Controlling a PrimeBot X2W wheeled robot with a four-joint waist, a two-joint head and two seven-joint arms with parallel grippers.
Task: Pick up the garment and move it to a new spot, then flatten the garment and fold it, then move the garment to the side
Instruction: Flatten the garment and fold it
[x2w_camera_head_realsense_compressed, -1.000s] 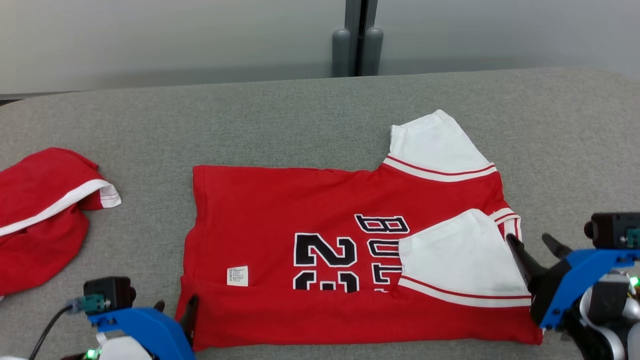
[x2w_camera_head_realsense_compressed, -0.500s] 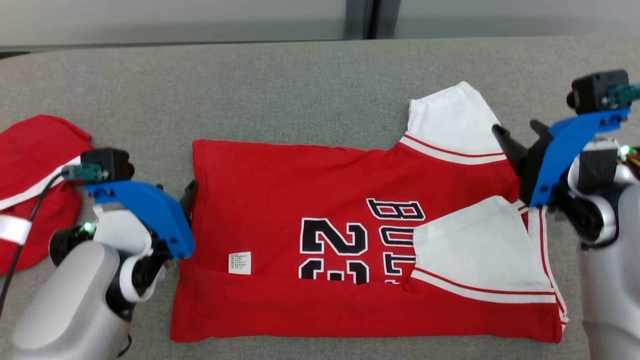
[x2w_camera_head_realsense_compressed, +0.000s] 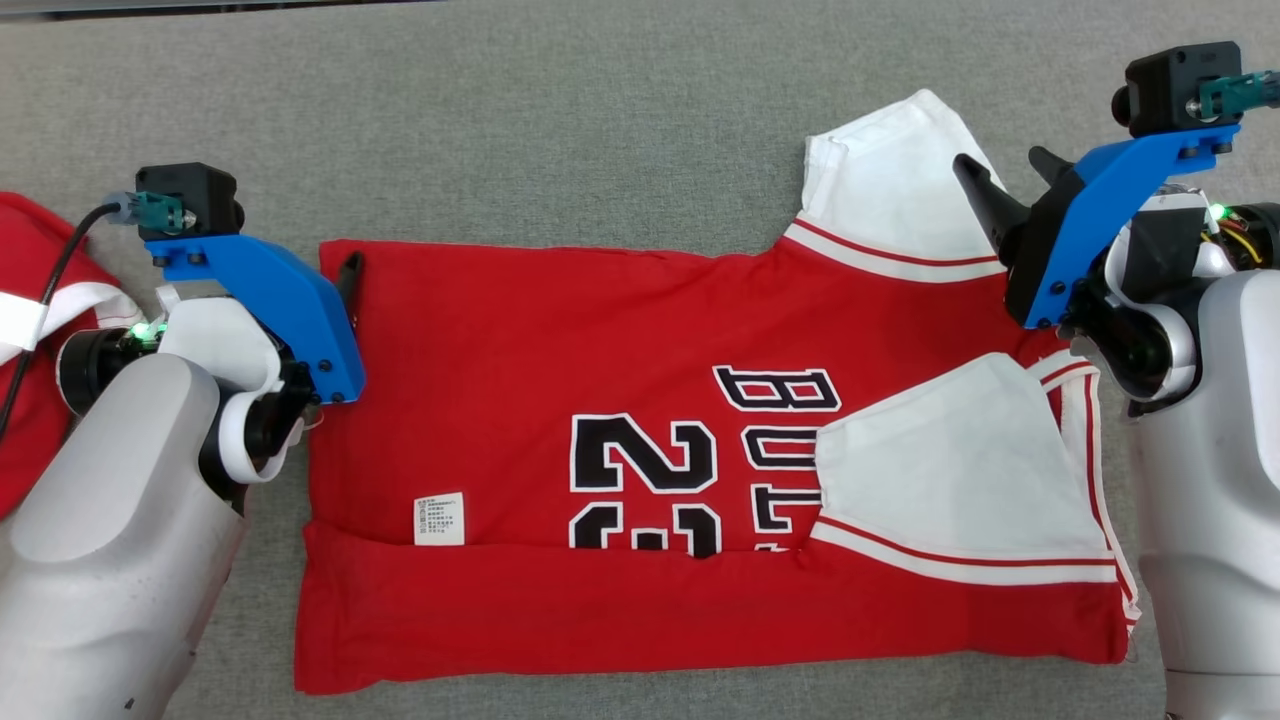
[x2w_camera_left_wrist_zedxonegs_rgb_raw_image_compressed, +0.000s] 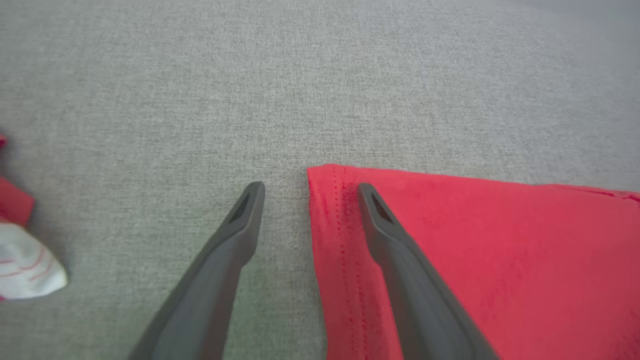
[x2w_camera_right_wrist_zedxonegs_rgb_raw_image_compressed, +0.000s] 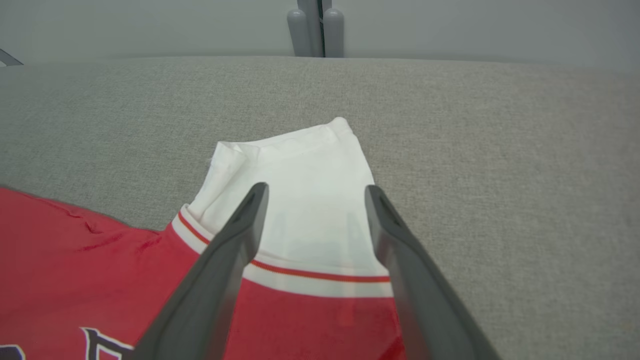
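Now the left end effector (x2w_camera_left_wrist_zedxonegs_rgb_raw_image_compressed: 310, 189) stands open, gripping nothing. Its two dark fingers straddle the side hem of the garment (x2w_camera_head_realsense_compressed: 520, 390) at its far left corner, one finger over the bare grey surface (x2w_camera_head_realsense_compressed: 560, 130) and the other over red cloth. Whether the tips touch anything cannot be told. The right end effector (x2w_camera_right_wrist_zedxonegs_rgb_raw_image_compressed: 316, 189) is also open and empty, its fingers spread above the far white sleeve (x2w_camera_right_wrist_zedxonegs_rgb_raw_image_compressed: 300, 165), near the red-striped seam where it joins the body.

The garment, a red jersey, lies flat across the middle of the surface, hem toward the robot's left and shoulders toward its right. Its near long edge is folded up in a band that covers the lower part of the black "23". The near sleeve (x2w_camera_head_realsense_compressed: 940, 470) is folded inward over the lettering. A small white label (x2w_camera_head_realsense_compressed: 439, 518) sits just above the fold. Another red-and-white garment (x2w_camera_head_realsense_compressed: 25, 440) lies at the left edge, apart from the jersey.
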